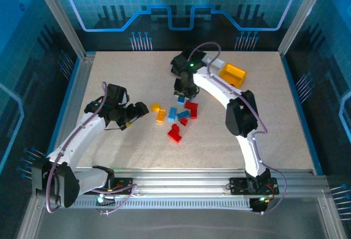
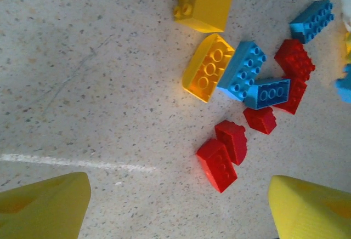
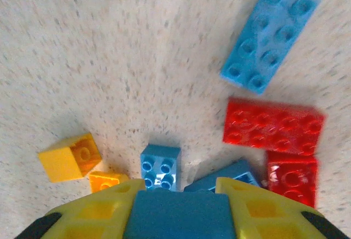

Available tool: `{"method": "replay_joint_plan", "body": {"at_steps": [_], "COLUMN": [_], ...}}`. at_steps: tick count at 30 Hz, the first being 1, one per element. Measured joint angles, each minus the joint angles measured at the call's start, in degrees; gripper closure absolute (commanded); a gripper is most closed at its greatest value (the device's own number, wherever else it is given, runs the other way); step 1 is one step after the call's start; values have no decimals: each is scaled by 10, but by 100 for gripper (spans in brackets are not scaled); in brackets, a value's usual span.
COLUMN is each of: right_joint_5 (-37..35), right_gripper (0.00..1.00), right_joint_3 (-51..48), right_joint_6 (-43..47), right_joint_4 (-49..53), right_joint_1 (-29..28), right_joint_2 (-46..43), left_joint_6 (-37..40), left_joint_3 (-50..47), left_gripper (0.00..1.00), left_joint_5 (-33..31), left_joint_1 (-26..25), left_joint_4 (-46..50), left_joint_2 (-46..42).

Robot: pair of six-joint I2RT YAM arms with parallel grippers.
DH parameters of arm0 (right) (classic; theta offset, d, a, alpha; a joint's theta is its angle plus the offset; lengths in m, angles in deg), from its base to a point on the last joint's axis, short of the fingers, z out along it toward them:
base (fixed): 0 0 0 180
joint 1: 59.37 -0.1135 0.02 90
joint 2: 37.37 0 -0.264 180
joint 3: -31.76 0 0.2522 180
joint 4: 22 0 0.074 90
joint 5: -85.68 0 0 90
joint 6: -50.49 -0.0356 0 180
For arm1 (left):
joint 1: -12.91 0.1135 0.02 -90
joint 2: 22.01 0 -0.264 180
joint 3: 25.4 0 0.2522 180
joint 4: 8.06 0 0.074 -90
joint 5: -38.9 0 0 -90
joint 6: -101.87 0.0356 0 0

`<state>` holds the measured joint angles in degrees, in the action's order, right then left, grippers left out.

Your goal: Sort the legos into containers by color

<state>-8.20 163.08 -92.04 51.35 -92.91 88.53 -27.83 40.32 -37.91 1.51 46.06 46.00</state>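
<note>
The right jaws gripped a blue brick point(image 3: 174, 212) over the heap of bricks point(image 1: 180, 115) on the counter point(image 1: 126, 74). It would best be raised straight up, clear of the red ones just beside it, before being carried to a bin. The left jaws hung open and empty near the yellow bricks. Next to the yellow bin point(image 1: 233, 74) the right arm covered most of a white bin point(image 1: 217, 63), so blue's place was hard to tell.
</note>
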Motion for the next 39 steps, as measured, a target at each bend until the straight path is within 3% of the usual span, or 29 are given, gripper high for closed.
{"method": "replay_joint_plan", "body": {"at_steps": [7, 11, 16, 24, 36, 39], "right_joint_5": [5, 9, 9, 9, 2, -19], "right_gripper": [74, 73, 69, 48, 31, 15], "right_joint_3": [37, 134, 249, 272, 267, 250], "right_joint_6": [44, 76, 112, 134, 194, 241], "right_joint_4": [-9, -4, 0, -5, -51, -61], "right_joint_1": [105, 161, 184, 186, 186, 179], "right_joint_2": [1, 62, 157, 206, 168, 111], "left_joint_6": [-14, -23, -24, -21, -1, 3], "left_joint_3": [-11, -31, -44, -44, 16, 28], "left_gripper": [15, 13, 9, 2, 1, 1], "left_joint_5": [30, 49, 62, 73, 77, 77], "left_joint_1": [0, 0, 0, 0, 0, 0], "left_joint_4": [-24, -30, -32, -32, -33, -35], "left_joint_2": [1, 2, 1, 6, 83, 97]}}
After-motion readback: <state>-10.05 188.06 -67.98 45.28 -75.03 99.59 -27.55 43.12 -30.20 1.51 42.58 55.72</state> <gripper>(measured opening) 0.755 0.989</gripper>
